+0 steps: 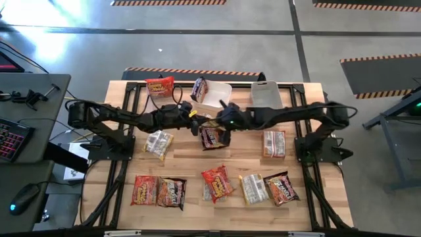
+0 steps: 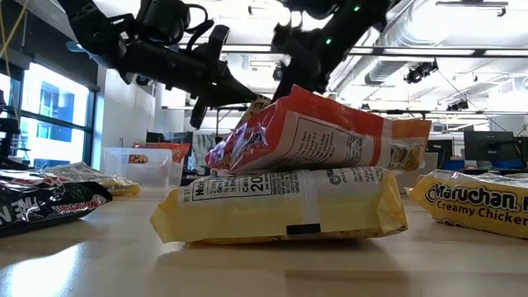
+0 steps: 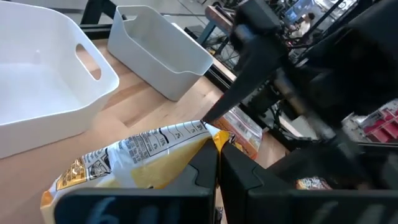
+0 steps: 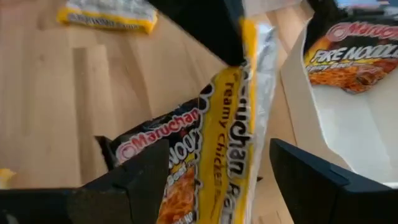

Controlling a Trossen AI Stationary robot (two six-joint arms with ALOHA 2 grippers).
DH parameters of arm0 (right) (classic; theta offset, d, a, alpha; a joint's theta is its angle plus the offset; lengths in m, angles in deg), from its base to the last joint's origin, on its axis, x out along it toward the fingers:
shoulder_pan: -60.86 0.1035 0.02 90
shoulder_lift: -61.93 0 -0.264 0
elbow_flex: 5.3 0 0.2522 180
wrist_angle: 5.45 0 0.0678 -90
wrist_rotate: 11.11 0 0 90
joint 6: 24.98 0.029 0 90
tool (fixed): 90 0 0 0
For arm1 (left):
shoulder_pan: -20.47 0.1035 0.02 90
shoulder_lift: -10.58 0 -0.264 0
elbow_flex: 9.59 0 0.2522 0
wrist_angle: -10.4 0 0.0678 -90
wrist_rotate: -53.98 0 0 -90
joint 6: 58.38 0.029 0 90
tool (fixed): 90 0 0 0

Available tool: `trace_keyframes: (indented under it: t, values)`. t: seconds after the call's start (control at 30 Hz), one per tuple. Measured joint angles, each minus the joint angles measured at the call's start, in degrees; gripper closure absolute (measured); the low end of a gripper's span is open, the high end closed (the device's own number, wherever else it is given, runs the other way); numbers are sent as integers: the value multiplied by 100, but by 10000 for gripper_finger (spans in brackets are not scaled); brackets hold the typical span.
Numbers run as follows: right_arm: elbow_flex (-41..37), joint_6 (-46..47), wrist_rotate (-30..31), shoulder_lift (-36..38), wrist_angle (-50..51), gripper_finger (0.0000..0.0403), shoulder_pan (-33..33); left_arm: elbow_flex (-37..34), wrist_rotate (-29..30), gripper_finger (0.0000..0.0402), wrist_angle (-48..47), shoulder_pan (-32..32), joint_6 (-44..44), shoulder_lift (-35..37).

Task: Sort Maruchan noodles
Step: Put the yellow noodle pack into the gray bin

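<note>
Both arms meet over the middle of the desk (image 1: 309, 217), toward its far edge. The left end effector (image 3: 217, 163) is clamped tight on the top seam of a yellow creamy chicken packet (image 4: 231, 134), holding it up off the wood. The right end effector (image 4: 214, 180) sits right at that same packet with its fingers (image 4: 317, 180) spread wide apart on either side of it, gripping nothing. Directly beneath lies a dark maroon packet (image 1: 212, 137), flat on the desk.

At the far edge sit a loose red-orange packet and two tubs: one holds a dark fire noodle packet (image 4: 351, 55), and the white tub (image 1: 266, 94) toward the far right corner shows nothing inside.

More packets lie scattered: a yellow one (image 1: 158, 143) left of centre, another (image 1: 274, 143) to the right, and a row of them along the near edge, including a red-orange packet stacked on a yellow packet (image 2: 280, 206).
</note>
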Motion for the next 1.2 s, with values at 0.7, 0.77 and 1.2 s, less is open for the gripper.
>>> trace_keyframes:
  t: [0.7, 0.77, 1.2]
  values:
    - [115, 98, -11, -327, -258, 336, -152, 0, -1, 398, 101, -4, 226, 0]
    - [115, 95, -11, -327, -253, 336, -152, 0, -5, 390, 107, -4, 372, 0]
    - [578, -832, 92, 495, 1331, 327, -553, -151, 192, 287, 13, 0, 1622, 567]
